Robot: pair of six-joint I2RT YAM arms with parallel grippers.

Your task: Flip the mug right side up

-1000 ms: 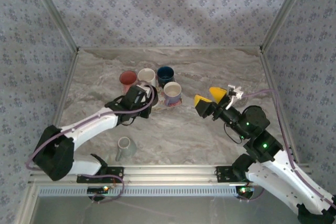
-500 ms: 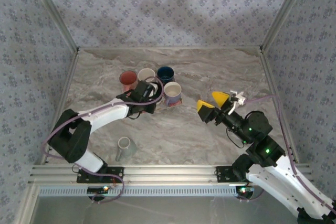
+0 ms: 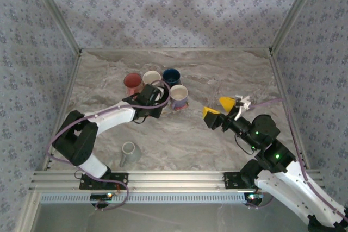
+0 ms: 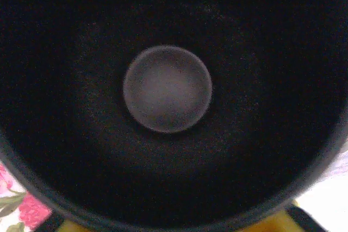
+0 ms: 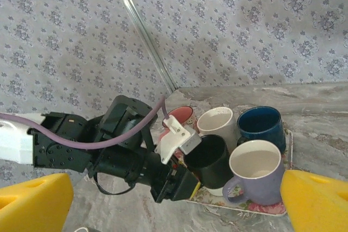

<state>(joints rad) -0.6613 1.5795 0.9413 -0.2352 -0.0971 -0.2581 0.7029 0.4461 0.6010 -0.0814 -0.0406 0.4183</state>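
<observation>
The black mug (image 5: 209,158) stands mouth-up on the floral tray (image 5: 239,202), toward 11 o'clock on the bench (image 3: 217,74). A lavender mug (image 5: 255,172) touches it at 3 o'clock. White (image 5: 216,120), blue (image 5: 260,125) and red (image 5: 182,115) mugs stand behind it. The left gripper (image 5: 187,180) sits at the black mug's rim, with its camera looking straight down inside. Whether its fingers clamp the wall I cannot tell. The right gripper (image 3: 218,107) hovers at 3 o'clock, its yellow fingers (image 5: 32,202) spread wide and empty. A grey mug (image 3: 129,153) sits apart at 7 o'clock.
</observation>
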